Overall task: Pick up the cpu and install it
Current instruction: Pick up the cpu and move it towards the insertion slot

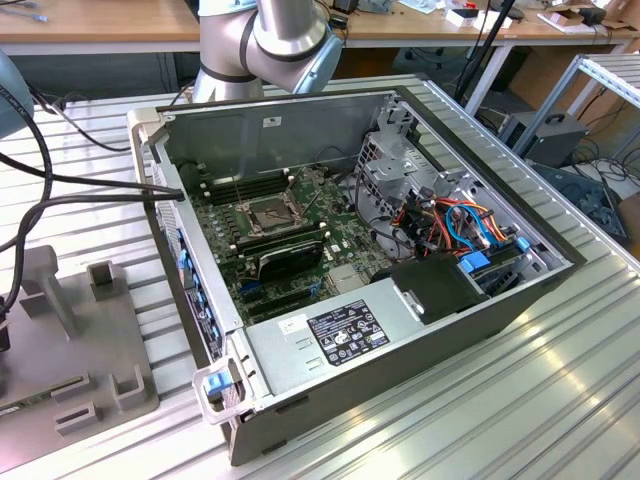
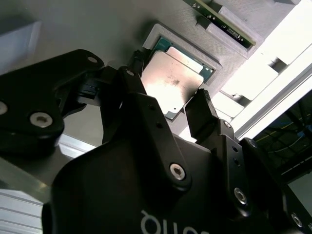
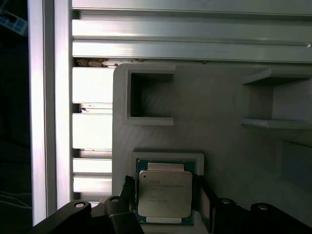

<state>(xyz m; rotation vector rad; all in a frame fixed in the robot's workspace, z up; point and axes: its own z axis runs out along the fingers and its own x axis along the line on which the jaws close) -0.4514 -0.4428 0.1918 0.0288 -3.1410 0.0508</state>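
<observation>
Starting at the exterior view's left: picking out dark cables (image 1: 60,190) trailing across the ribbed metal table (image 1: 520,400), then a grey fixture (image 1: 110,340) sitting on it just below them. Sliding right now, taking in the open computer case (image 1: 420,355), parked just beside that fixture. Peering inside: spotting the green motherboard (image 1: 225,235), the dark square socket (image 1: 272,212) near its middle, and a black oblong part (image 1: 290,262) lying just in front of the socket. Catching the robot arm (image 1: 285,35) rising behind the case's far wall. Carrying on right, passing the grey power supply (image 1: 280,352) at the near wall, the metal drive cage (image 1: 395,165), and a tangle of coloured cables (image 1: 465,220) toward the exterior view's right.

Cutting to the first wrist view: looking down on the cpu (image 3: 165,194), lying flat, silver top up, in a shallow square recess (image 3: 168,156) of the grey fixture, near a deeper square pocket (image 3: 146,95). Hovering right over it with the gripper (image 3: 165,190), keeping the black fingers (image 3: 127,187) spread, one on either side of the chip, not clamping it.

Checking the second wrist view: finding the cpu (image 2: 173,85) seated in its recess, with the gripper (image 2: 169,80) straddling it, jaws apart.
</observation>
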